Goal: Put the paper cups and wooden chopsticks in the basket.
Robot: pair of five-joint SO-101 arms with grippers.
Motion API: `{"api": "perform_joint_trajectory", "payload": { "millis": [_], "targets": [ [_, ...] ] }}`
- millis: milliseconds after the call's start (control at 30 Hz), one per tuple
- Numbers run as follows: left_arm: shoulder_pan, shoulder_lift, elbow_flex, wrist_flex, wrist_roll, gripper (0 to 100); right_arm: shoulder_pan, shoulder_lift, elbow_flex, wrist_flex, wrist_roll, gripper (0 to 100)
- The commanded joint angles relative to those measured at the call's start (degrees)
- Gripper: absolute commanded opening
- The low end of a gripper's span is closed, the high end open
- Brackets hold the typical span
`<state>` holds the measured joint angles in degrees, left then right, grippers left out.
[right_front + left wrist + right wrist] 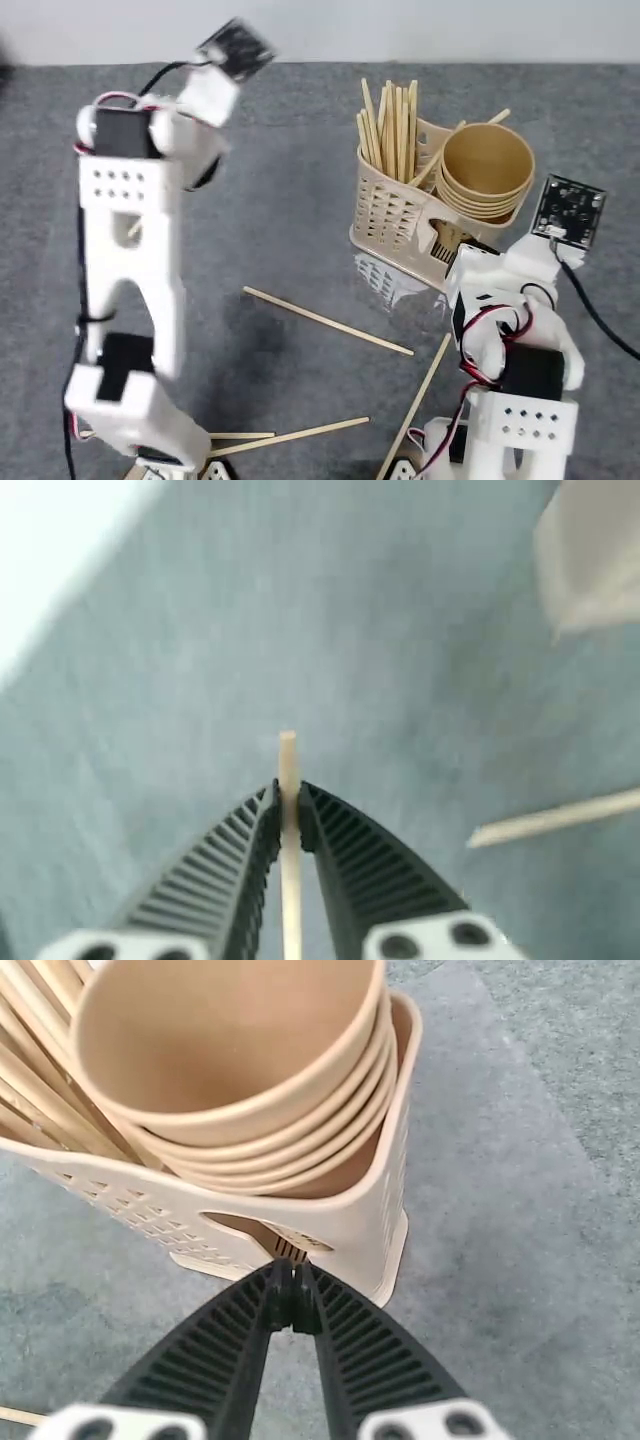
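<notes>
Left gripper: clamped on a chopstick. The stick's tip pokes out just past the fingertips, and the rest runs back between the fingers toward the wrist.
Ahead of the left gripper: grey mat, well below the held chopstick. A stray stick lies flat on it, off to one side and apart from the clamped one.
Right gripper: fingers pressed together with nothing between them. The tips are just in front of the basket, level with the slot in its wall. I cannot tell whether they touch it.
Basket: stands upright on the mat, directly ahead of the right gripper.
Cups: a nested stack, mouths up, in the end of the basket nearest the right gripper.
Bundle: chopsticks standing on end in the basket's other compartment, beyond the cups from the right gripper.
Loose chopsticks: four lie flat on the mat behind the right gripper, between the two arms. One slants alongside the right arm's base. Two lie near the left arm's base.
</notes>
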<state>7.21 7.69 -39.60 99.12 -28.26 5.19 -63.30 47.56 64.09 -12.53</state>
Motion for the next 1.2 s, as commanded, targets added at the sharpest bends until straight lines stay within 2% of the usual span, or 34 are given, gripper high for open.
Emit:
{"api": "perform_joint_trajectory", "payload": {
  "millis": [0, 200, 333, 700, 967, 1167],
  "targets": [
    [8.7, -5.7, -9.2, -3.3, 5.7, 1, 0.1, -0.8, -0.3, -1.5, -0.2, 0.9],
    [17.5, -5.7, -19.2, -15.1, 15.2, 1, 0.2, -0.8, -0.3, -1.5, -0.2, 0.9],
    [20.7, -5.7, -20.6, -23.9, 19.3, 1, 0.2, -0.8, -0.3, -1.5, -0.2, 0.9],
    [23.4, -4.3, -17.5, -43.0, 31.6, 1, 0.2, -0.8, -0.3, -1.6, -0.2, 0.9],
    [23.3, 0.8, -10.7, -49.8, 36.7, 1, 0.0, -0.8, -0.2, -1.6, -0.2, 0.9],
    [23.2, 4.3, -3.8, -52.5, 37.5, 1, 0.0, -0.8, -0.2, -1.6, -0.2, 0.9]
  ]
}}
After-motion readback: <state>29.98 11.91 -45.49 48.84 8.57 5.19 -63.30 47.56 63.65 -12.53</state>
